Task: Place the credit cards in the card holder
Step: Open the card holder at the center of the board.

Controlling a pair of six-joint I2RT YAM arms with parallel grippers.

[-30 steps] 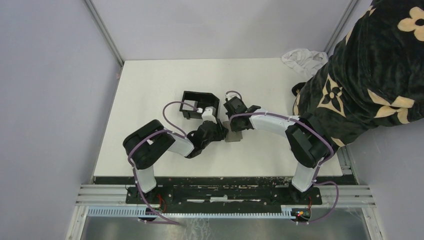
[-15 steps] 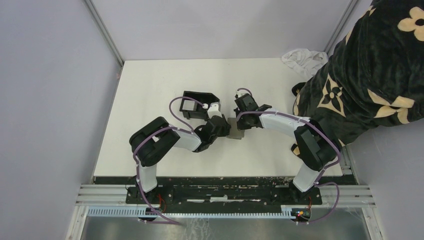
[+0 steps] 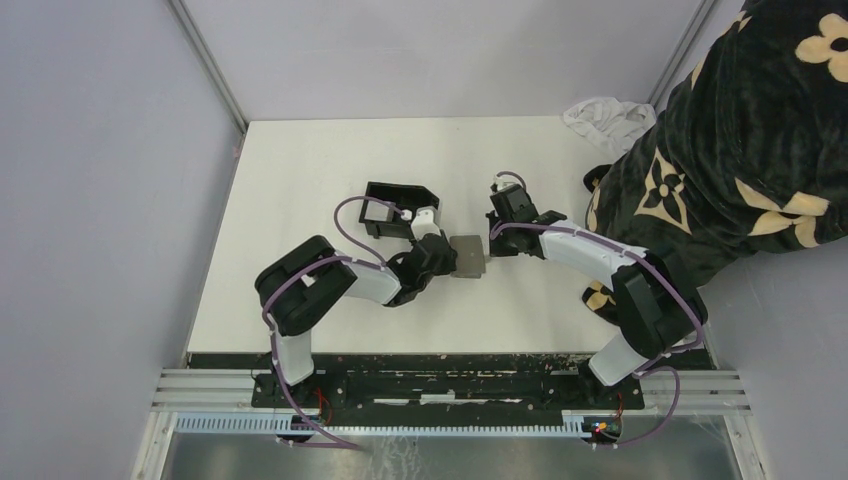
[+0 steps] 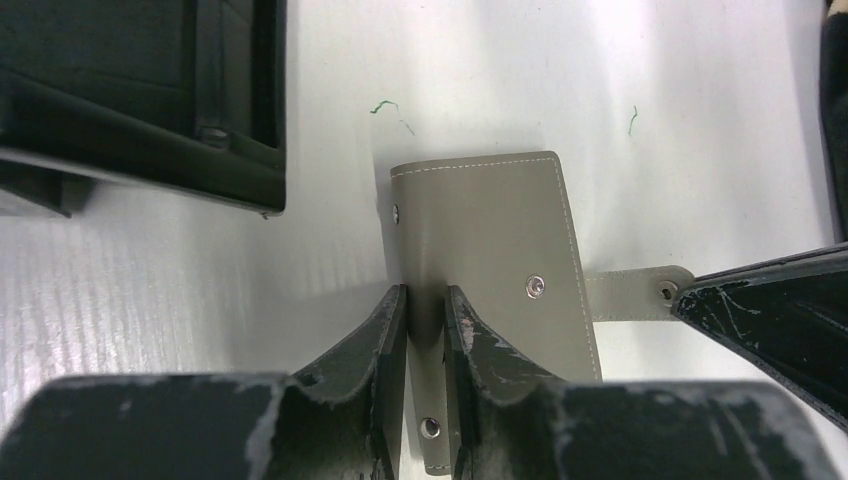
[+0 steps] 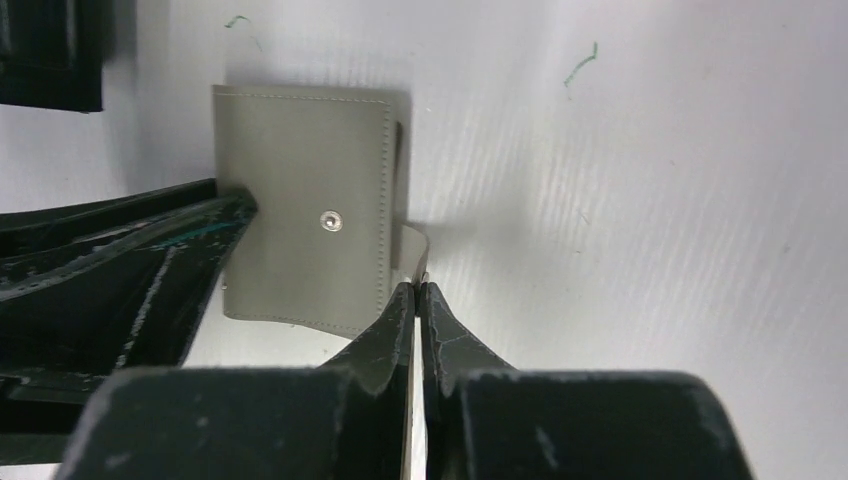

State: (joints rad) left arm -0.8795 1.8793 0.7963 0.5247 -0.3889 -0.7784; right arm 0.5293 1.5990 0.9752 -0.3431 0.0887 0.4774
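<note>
Left gripper [image 4: 425, 300] narrow, pinching grey leather card holder [image 4: 485, 230]; right gripper [image 5: 420, 290] clamped on its strap [image 4: 630, 294]; black box [image 4: 140, 90] at 10 o'clock.

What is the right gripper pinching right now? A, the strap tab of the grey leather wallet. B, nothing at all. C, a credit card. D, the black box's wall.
A: the right wrist view shows the right gripper closed on the strap tab of the grey leather wallet.

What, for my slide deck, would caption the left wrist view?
Left gripper clamps the near edge of the grey leather card holder; right gripper holds its snap strap.
</note>
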